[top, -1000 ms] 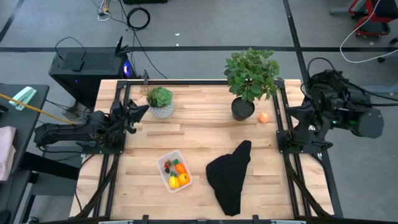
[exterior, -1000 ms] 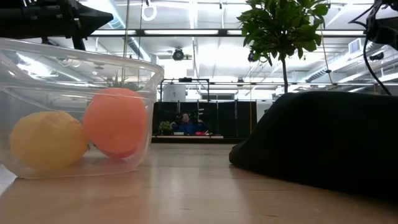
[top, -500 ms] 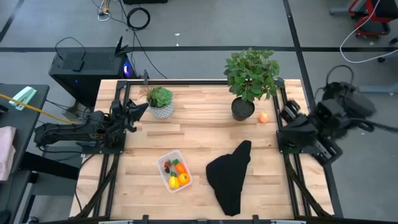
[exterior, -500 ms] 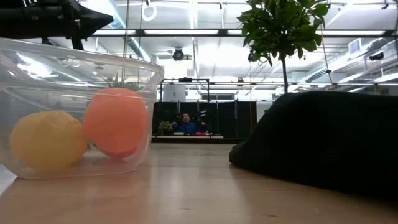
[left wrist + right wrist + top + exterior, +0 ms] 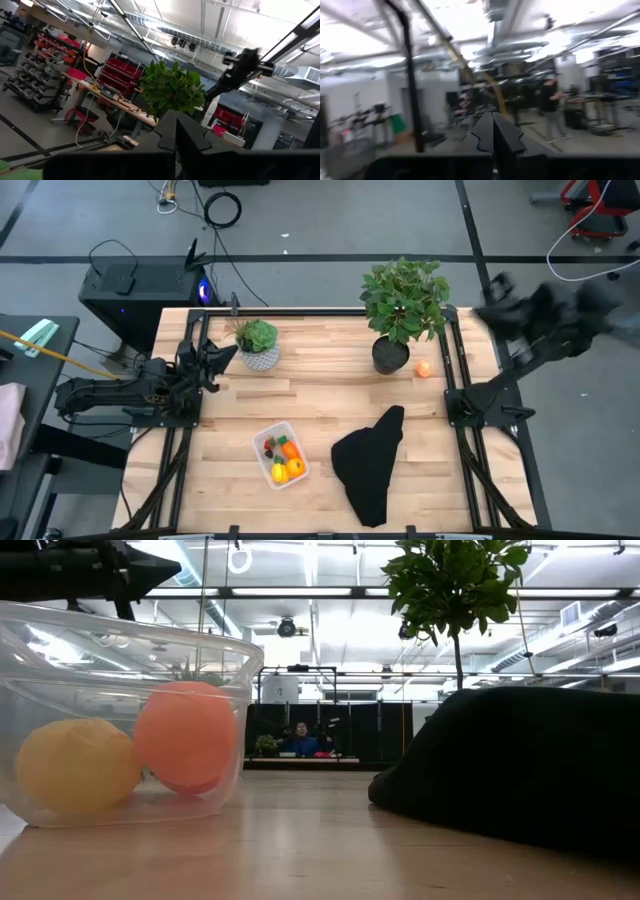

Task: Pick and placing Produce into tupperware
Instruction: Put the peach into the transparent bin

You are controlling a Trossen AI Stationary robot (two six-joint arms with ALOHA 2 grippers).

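My left arm lies folded low along the left edge of the table, its forearm stretched level toward the middle. My left gripper (image 5: 226, 356) points inward over the far-left part of the tabletop, and in my left wrist view its two dark fingers (image 5: 170, 131) press together with no gap between them. My right arm stands off the right side of the table, raised and blurred above its base. My right gripper (image 5: 497, 288) is lifted high, and my right wrist view shows its fingers (image 5: 493, 131) closed flat against each other
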